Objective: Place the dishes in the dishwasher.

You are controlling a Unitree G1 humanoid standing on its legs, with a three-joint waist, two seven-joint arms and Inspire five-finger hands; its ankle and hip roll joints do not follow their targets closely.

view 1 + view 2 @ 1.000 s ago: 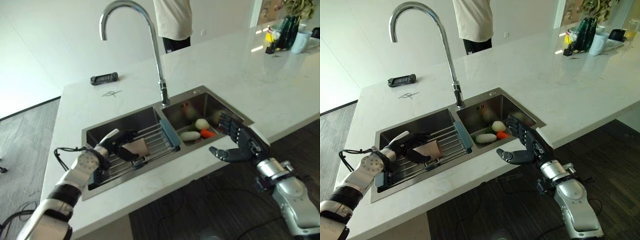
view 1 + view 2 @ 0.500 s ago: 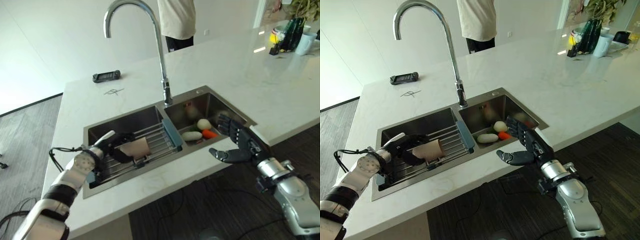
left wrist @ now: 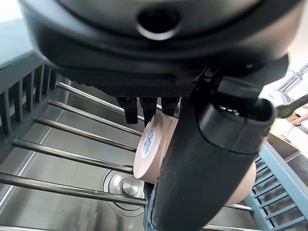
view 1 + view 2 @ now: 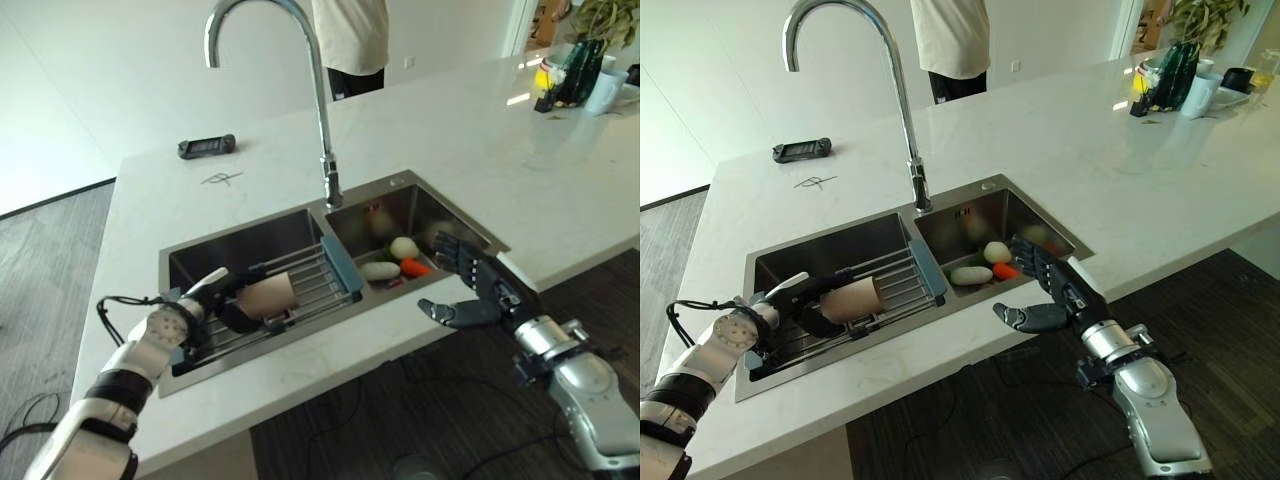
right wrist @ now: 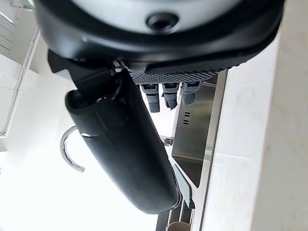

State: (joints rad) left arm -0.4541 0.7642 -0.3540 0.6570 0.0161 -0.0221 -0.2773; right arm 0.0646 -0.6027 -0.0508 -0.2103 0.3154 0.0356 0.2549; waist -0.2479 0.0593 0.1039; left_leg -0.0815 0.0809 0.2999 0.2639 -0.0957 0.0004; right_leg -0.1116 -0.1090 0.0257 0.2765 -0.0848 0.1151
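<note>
Your left hand (image 4: 805, 300) is open around a tan cup (image 4: 852, 298), thumb and fingers on either side of its smooth, matt, cylindrical body, above the left basin of the stainless double sink (image 4: 830, 250). The cup lies on its side over a rack (image 4: 895, 280) of thin metal bars with a blue-grey end piece; from these views you cannot tell whether cup and bars touch. Its long axis runs roughly level, with one end toward your wrist and the other toward the divider between the basins. In the left wrist view one flat, round end of the cup (image 3: 151, 147) carries a small printed label, and the basin's round drain (image 3: 120, 185) shows below the bars. Your right hand (image 4: 1055, 300) hangs at the near edge of the right basin, fingers straight and spread, thumb apart, holding nothing. That basin holds a pale oblong vegetable (image 4: 971, 275), a rounder pale one (image 4: 997, 252) and an orange piece (image 4: 1005, 270). A tall, polished, arched faucet (image 4: 902, 110) rises behind the divider. The surface (image 4: 1070, 140) is white and glossy with faint veining; a small dark flat device (image 4: 801, 150) lies on it behind the sink. A person (image 4: 950, 45) in a pale top stands at the far side.
</note>
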